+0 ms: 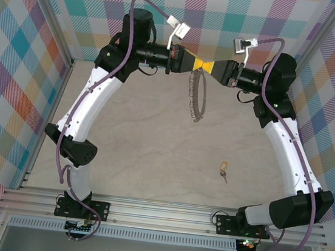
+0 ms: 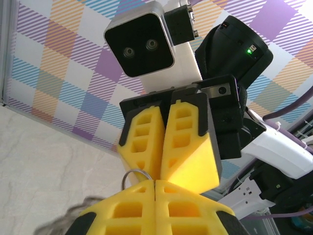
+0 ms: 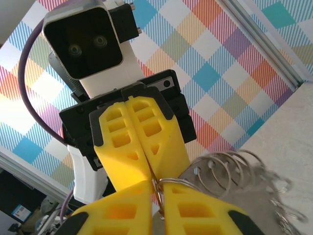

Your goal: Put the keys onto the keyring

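- My left pincer point(image 1: 199, 63) and right pincer point(image 1: 211, 65) meet tip to tip, the left clamped on the hanging keyring point(image 1: 189, 100), the right still closing on it.
- The key point(image 1: 224, 169) lies on the table point(image 1: 140, 147), well apart.

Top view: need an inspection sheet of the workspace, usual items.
Surface: pale mottled tabletop.
Job's things: keyring hangs from the meeting fingertips, above the tabletop; key lies loose on the tabletop, nearer the right arm's base.
Clutter: nothing seen.
Grippers: left gripper and right gripper tip to tip, left shut on the keyring, right still closing on it.
Cables: purple cables run along both arms.
Surroundings: checked cloth walls; metal rail at the near edge.
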Controlling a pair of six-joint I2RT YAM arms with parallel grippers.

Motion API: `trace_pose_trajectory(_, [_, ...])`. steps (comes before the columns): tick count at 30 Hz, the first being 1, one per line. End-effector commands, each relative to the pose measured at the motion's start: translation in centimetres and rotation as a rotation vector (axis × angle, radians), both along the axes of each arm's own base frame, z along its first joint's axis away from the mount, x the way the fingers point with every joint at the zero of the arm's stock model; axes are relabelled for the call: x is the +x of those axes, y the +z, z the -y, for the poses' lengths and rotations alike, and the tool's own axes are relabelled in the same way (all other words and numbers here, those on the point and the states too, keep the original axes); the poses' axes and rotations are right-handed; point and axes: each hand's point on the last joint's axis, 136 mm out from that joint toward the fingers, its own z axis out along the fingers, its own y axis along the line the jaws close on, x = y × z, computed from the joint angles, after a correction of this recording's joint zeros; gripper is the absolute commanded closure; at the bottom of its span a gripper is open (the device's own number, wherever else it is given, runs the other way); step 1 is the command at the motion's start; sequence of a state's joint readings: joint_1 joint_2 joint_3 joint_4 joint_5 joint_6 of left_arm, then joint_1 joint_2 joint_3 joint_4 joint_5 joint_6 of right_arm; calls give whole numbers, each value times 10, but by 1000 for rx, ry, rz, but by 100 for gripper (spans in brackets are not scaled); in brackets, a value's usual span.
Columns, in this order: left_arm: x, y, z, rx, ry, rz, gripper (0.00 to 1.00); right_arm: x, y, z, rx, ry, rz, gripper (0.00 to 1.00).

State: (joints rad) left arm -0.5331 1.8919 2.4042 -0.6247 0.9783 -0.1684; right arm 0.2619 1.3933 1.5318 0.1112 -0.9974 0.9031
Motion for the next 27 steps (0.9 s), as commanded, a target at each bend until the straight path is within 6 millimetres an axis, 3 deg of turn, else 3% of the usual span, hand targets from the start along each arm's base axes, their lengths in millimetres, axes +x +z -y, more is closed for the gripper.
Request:
trace_pose_trajectory(1, [-3,16,-2,-37,-15,44,100,-9,17,-2,9,22,75,100])
trace_pose_trajectory(3, [0,16,-3,-35,4,38,97,-9,17,-1,3,13,83,100])
trace_pose_trajectory(6, [14,16,-9,-21,105,34,67,-7,18,1,-12,-17,109,100])
trace_pose_trajectory(7, [21,16,-13,-15,154,29,62,-6,19,2,-13,-27,120,100])
trace_pose_trajectory(12, [49,24,-35,-76,359,-40,51,-2,31,4,3,-57,173,100])
trace_pose_trajectory(20, [43,52,-50,-338,403,-129,38,6,56,10,86,-137,230,100])
trace_pose_trajectory(27, [30,65,-38,-446,286,-191,49,12,75,14,183,-155,237,100])
